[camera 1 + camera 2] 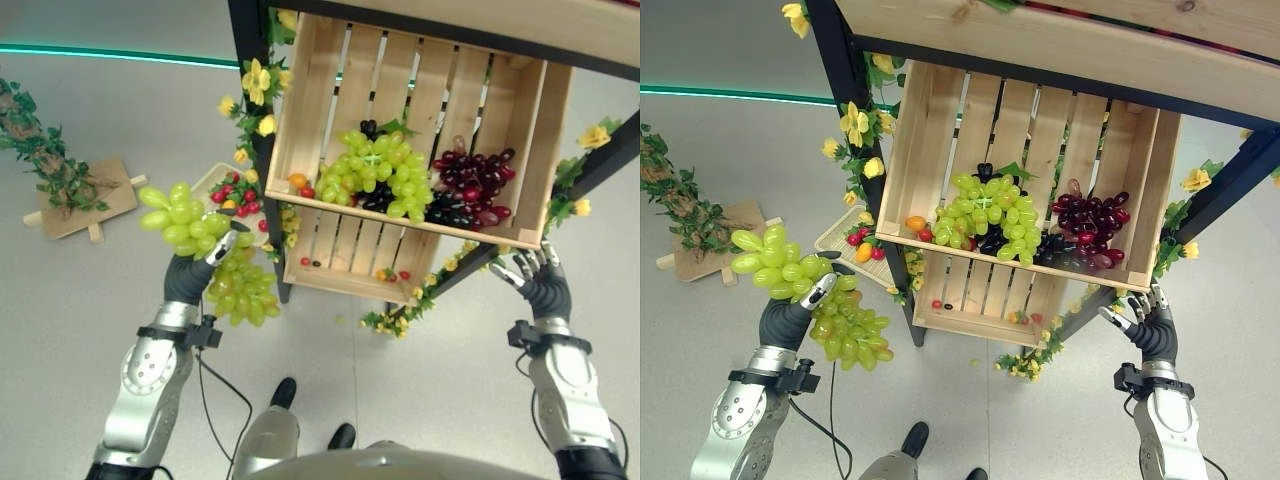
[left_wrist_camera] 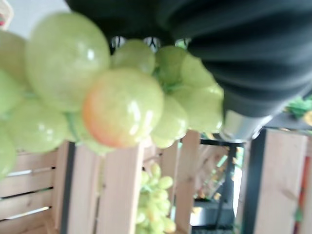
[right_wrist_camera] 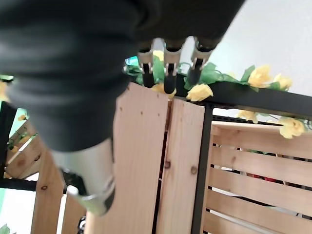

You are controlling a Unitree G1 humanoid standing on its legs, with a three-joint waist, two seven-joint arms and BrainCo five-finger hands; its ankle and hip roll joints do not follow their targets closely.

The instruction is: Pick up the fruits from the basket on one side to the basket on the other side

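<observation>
A big wooden crate (image 1: 300, 130) is seen tipped on a dark shelf frame (image 1: 246, 60). Inside it, a bunch of green grapes (image 1: 375, 172) lies in the middle, dark red grapes (image 1: 473, 185) lie at about 3 o'clock from them, and a few small red and orange fruits (image 1: 300, 184) sit at about 9 o'clock. A lower crate (image 1: 335, 270) with a few tiny fruits is seen under it. At about 8 o'clock from the big crate, a flat basket (image 1: 835, 240) with small red fruits rests on the floor.

One bunch of pale green grapes (image 1: 185, 218) is held up by the left hand (image 1: 200, 262), whose fingers are curled round it (a second bunch hangs just under the hand). The right hand (image 1: 540, 275) is held open with fingers spread, holding nothing, near the crate's 4 o'clock corner.

So the task looks only partly done: one bunch is lifted but not yet set down, and much fruit is left in the crate.
</observation>
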